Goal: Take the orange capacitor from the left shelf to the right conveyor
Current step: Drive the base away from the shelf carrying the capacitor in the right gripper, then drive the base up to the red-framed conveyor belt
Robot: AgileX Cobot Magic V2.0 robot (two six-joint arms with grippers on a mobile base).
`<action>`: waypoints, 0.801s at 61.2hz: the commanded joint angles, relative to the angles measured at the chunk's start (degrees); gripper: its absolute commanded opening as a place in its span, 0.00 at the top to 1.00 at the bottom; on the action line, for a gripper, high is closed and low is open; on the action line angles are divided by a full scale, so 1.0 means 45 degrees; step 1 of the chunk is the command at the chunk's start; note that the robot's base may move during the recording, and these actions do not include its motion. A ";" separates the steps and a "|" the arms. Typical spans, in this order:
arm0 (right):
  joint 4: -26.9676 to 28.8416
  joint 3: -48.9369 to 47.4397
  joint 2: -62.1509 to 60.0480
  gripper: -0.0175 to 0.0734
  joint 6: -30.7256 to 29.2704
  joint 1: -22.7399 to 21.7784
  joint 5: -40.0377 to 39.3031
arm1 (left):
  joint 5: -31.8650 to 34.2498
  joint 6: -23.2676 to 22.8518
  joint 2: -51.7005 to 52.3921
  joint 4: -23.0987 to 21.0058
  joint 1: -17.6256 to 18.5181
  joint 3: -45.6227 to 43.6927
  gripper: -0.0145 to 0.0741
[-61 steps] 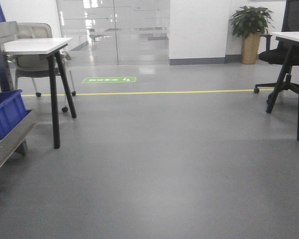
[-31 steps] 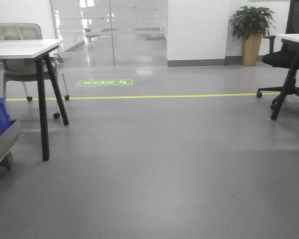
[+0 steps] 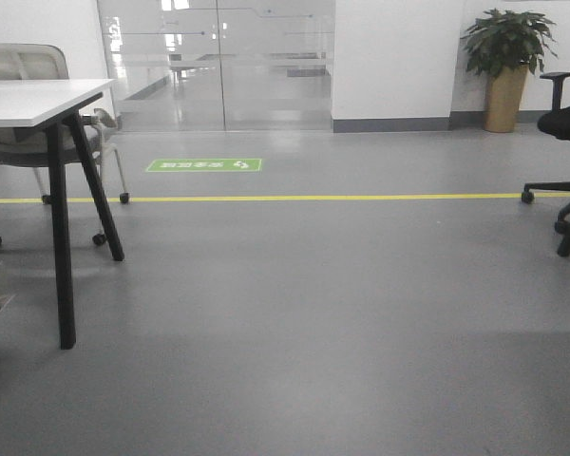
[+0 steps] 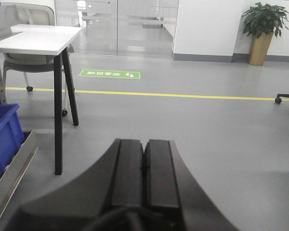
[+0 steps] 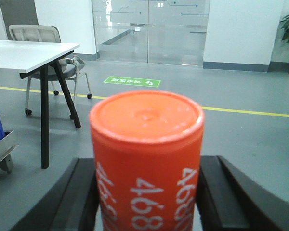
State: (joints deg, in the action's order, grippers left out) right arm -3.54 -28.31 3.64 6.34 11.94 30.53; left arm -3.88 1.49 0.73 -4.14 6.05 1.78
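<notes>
The front view shows a grey floor crossed by a thin yellow floor line (image 3: 294, 198). Beyond it lies a green rectangular floor sticker (image 3: 205, 165) whose white writing is too small to read. A white-topped table with black legs (image 3: 38, 100) stands at the left.

In the left wrist view, the left gripper (image 4: 144, 142) has its black fingers pressed together with nothing between them. A blue plastic bin (image 4: 2, 139) sits to the left of the jaws.

In the right wrist view, the right gripper (image 5: 147, 197) clamps the orange capacitor (image 5: 147, 144), a smooth orange cylinder with a flat round cap, upright between the black fingers (image 5: 79, 197). White digits run along its side; 4, 6 and 8 can be read.
</notes>
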 commanded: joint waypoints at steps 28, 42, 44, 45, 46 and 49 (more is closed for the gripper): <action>-0.0188 -0.0364 0.0180 0.65 -0.0084 -0.0063 -0.1145 | 0.1135 -0.0021 0.0139 -0.0023 -0.0018 -0.0041 0.98; -0.0188 -0.0364 0.0180 0.65 -0.0084 -0.0063 -0.1145 | 0.1135 -0.0021 0.0163 -0.0023 -0.0018 -0.0041 0.98; -0.0188 -0.0364 0.0180 0.65 -0.0084 -0.0063 -0.1145 | 0.1135 -0.0021 0.0163 -0.0023 -0.0018 -0.0041 0.98; -0.0188 -0.0364 0.0180 0.65 -0.0084 -0.0063 -0.1145 | 0.1135 -0.0021 0.0163 -0.0023 -0.0018 -0.0041 0.98; -0.0188 -0.0364 0.0180 0.65 -0.0084 -0.0063 -0.1145 | 0.1135 -0.0021 0.0163 -0.0023 -0.0018 -0.0041 0.98; -0.0188 -0.0364 0.0180 0.65 -0.0084 -0.0063 -0.1145 | 0.1135 -0.0021 0.0163 -0.0023 -0.0018 -0.0041 0.98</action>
State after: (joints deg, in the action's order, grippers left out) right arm -3.54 -28.31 3.64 6.34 11.94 30.67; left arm -3.88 1.49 0.73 -4.14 5.95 1.78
